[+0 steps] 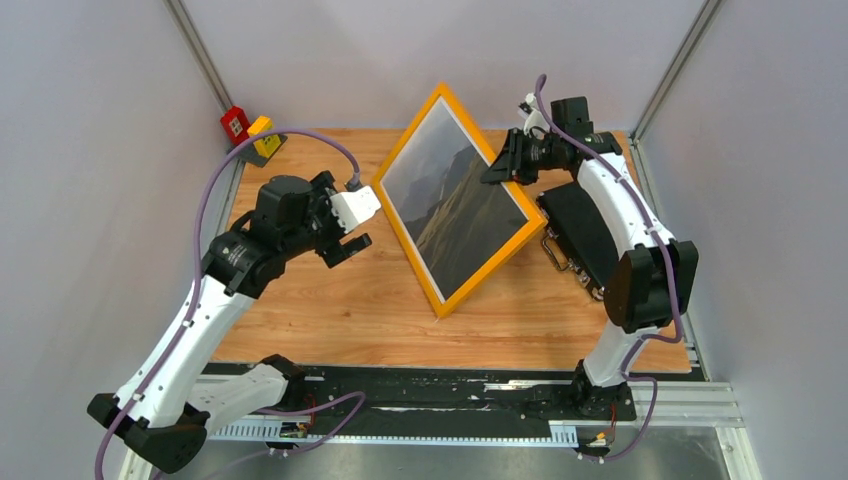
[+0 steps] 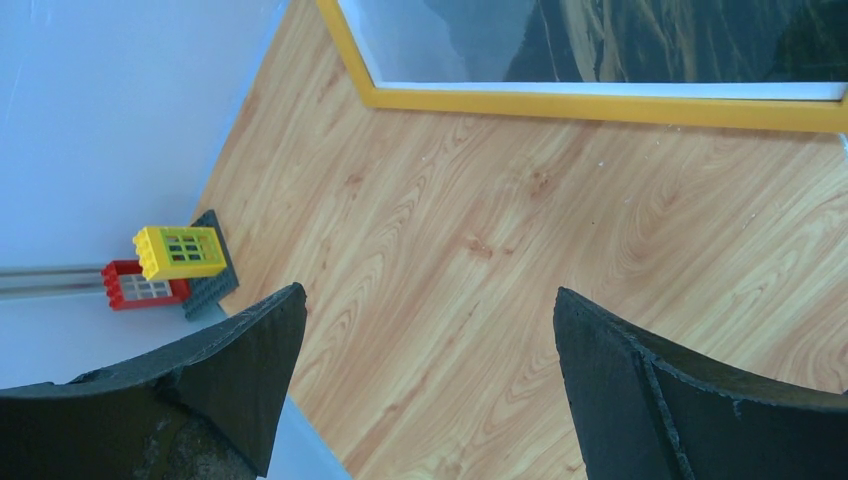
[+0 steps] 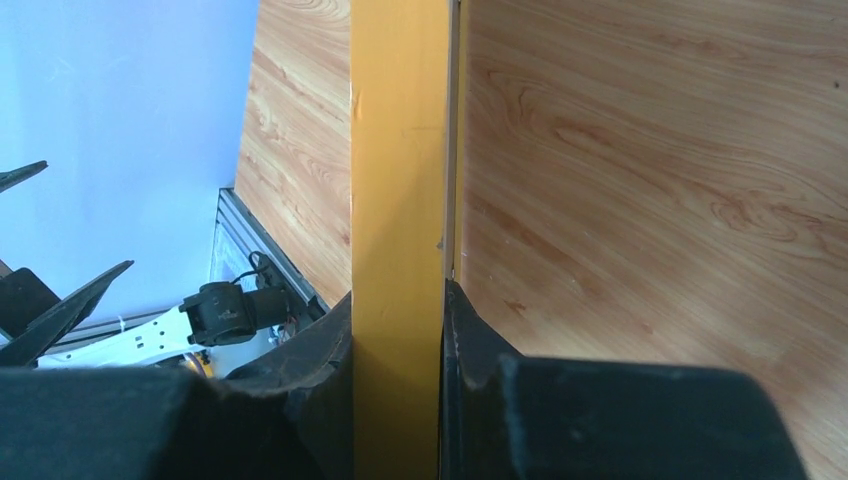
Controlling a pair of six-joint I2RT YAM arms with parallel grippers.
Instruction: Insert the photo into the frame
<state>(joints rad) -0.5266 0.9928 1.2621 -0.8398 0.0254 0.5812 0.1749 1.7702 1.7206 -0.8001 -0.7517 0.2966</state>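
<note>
From above: the right end effector (image 1: 503,165) is clenched on the upper right edge of the frame (image 1: 408,252), which stands propped on one corner on the bench (image 1: 330,310), tipped up like a diamond. The photo (image 1: 455,195) sits inside it, dark mountains showing through the pane. The left end effector (image 1: 362,215) hangs fully released just beside the frame's left corner, apart from it. A black case (image 1: 580,235) lies partly hidden under the right arm.

Left wrist: the left end effector (image 2: 430,380) is spread wide, nothing but bare bench (image 2: 480,230) between its fingers. The frame (image 2: 600,105) crosses the top, with the photo (image 2: 680,40) cut off by the picture's edge. Toy blocks (image 2: 175,265) sit at the wall.

Right wrist: the right end effector (image 3: 398,300) pinches the frame's (image 3: 400,200) orange-yellow edge from both sides. The photo is out of sight here. The wood grain to the right may be bench or frame back; I cannot tell.
</note>
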